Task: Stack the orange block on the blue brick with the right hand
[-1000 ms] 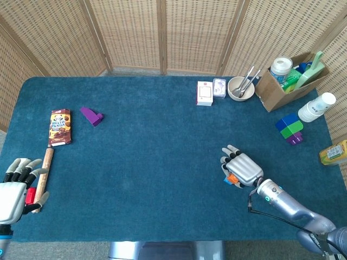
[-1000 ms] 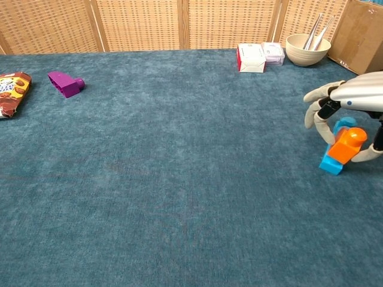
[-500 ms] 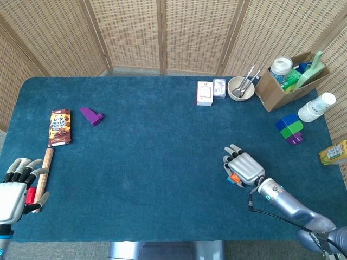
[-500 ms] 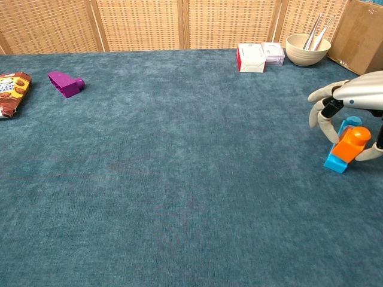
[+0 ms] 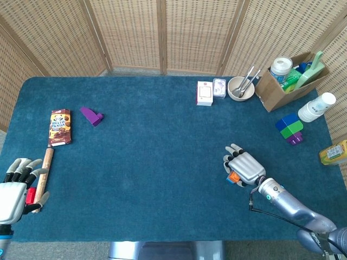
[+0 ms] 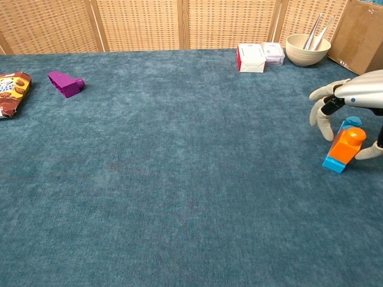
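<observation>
The orange block sits tilted on the blue brick well in front of the bowl, and the right hand arches over both with fingers curled round them; whether they press the block or merely cage it I cannot tell. In the head view the hand covers all but a sliver of the pair. The left hand, partly cut off far from the bowl, lies beside a wooden stick, its grip unclear.

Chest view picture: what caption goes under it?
Right hand arches around the orange block on the blue brick.
</observation>
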